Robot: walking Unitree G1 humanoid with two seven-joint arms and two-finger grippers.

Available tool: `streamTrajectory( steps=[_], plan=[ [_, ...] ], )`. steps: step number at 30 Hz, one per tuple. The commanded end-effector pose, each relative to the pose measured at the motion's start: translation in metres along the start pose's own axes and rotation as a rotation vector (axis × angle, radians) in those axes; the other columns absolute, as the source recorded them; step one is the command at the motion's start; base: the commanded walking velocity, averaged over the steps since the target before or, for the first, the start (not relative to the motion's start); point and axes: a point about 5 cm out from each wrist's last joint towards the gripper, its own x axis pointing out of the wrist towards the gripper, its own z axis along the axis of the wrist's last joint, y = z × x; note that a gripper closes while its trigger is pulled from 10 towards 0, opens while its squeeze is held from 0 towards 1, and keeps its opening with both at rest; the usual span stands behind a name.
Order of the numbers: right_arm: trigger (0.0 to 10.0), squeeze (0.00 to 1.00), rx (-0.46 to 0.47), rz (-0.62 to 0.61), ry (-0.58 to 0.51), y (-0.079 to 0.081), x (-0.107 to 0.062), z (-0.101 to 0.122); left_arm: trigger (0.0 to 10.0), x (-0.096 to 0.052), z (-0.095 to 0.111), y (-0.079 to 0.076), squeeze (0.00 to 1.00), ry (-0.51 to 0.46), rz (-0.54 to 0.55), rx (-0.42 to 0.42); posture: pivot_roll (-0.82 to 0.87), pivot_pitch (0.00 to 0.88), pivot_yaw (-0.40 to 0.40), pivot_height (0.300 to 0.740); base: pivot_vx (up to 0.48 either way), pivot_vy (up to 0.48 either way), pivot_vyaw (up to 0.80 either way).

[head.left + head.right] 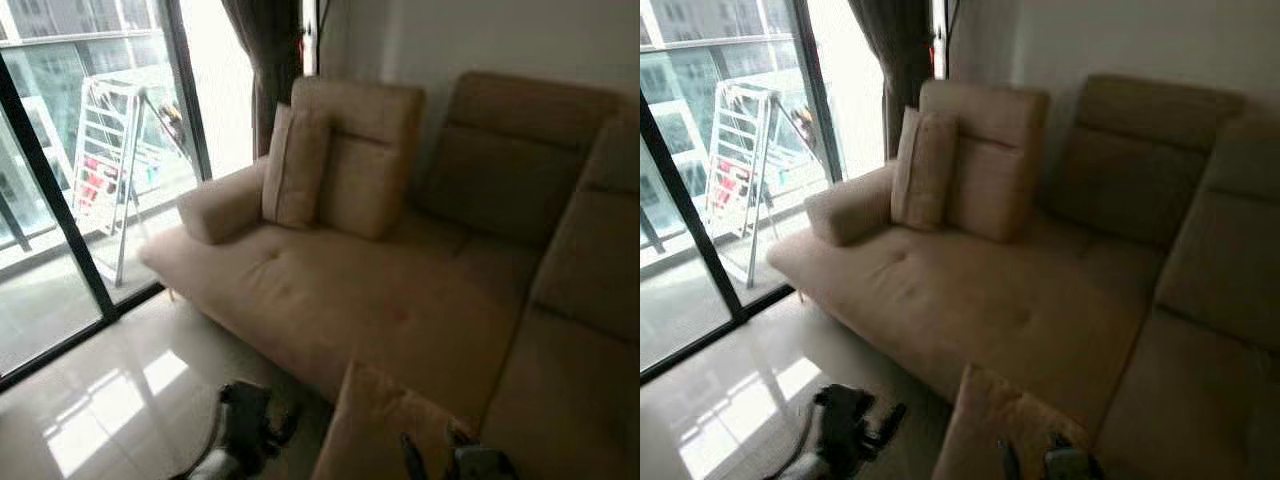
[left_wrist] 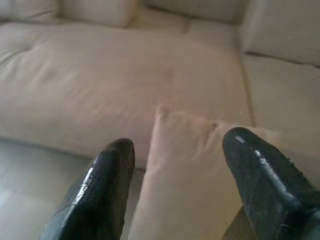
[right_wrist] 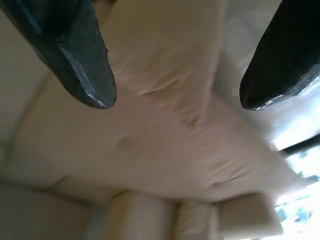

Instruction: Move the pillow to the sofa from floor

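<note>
from the head, the left eye view looks down on a tan sofa (image 1: 330, 300) with a back cushion (image 1: 295, 165) propped upright against its backrest, near the armrest by the glass door (image 1: 60, 200). at the bottom edge the pillow (image 1: 385, 430) stands leaning against the seat edge, not held by either arm; the left gripper (image 1: 250, 420) is low beside it over the glossy floor (image 1: 110, 400), and the right gripper (image 1: 455, 455) shows in front of it, at its lower right.

the right eye view gives the same scene: the pillow is still on the floor against the sofa, so the carry has yet to begin.

in the left wrist view the left gripper's fingers (image 2: 100, 190) are spread wide with the pillow's edge between them; they seem to stop short of it rather than pinch it, though contact is hard to tell.

in the right wrist view the right gripper's fingers (image 3: 80, 65) are likewise wide apart over the pillow's fabric, nothing pinched between the tips. a soft, bulky thing is probably easier squeezed between two arms.
</note>
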Motion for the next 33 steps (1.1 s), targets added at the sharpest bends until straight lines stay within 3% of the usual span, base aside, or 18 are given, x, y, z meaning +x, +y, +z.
streamTrajectory(
  steps=[1,14,26,33],
  plan=[
    [10.0,0.00,0.008,0.007,0.022,0.0048,-0.0031,-0.0049,10.0,-0.0049,-0.0071,0.0060,0.00,0.030,0.022,0.005,-0.01,0.000,0.031,0.740,0.000,0.000,-0.79],
    [10.0,0.00,0.003,0.011,-0.008,0.0053,-0.0011,-0.0002,10.0,-0.0033,-0.0060,0.0047,0.00,0.023,0.022,0.001,-0.01,0.000,0.028,0.740,0.000,0.000,-0.75],
    [10.0,0.00,-0.019,0.010,-0.020,0.0059,0.0008,0.0015,10.0,-0.0034,-0.0056,0.0034,0.00,0.013,0.013,-0.010,-0.01,0.000,0.027,0.740,0.000,0.000,0.00],
    [10.0,0.00,-0.004,0.002,-0.014,0.0051,0.0015,0.0015,10.0,-0.0030,-0.0060,0.0034,0.00,0.016,0.014,-0.007,-0.01,0.000,0.027,0.740,0.000,0.000,-0.74]
  ],
)
